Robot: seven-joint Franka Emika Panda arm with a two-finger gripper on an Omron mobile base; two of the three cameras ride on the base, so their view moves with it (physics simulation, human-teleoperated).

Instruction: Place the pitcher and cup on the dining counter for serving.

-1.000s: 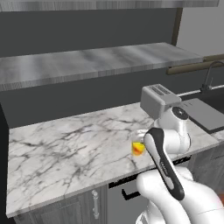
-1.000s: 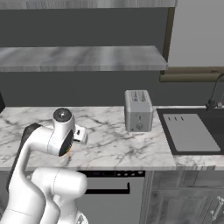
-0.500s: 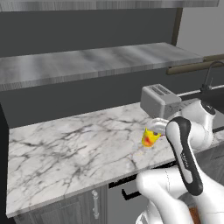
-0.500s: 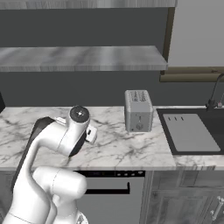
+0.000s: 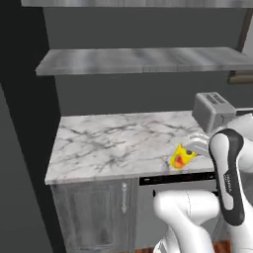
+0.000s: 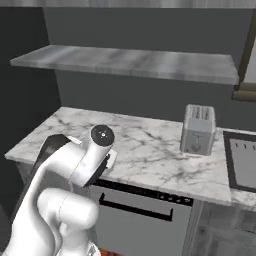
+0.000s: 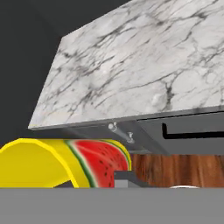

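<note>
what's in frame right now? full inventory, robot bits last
cup: 1, yellow with a red watermelon mark, tipped and held in the air off the worktop's front edge
worktop: 1, white grey-veined marble, against the dark wall
toaster: 1, silver-grey, on the worktop near its right end
shelves: 2, grey-streaked, on the wall above the worktop
sink: 1, dark, right of the toaster
cabinets: grey panelled, under the worktop
floor: brown wood
claw: 1, shut on the cup
arm: 1, white with dark joints
</note>
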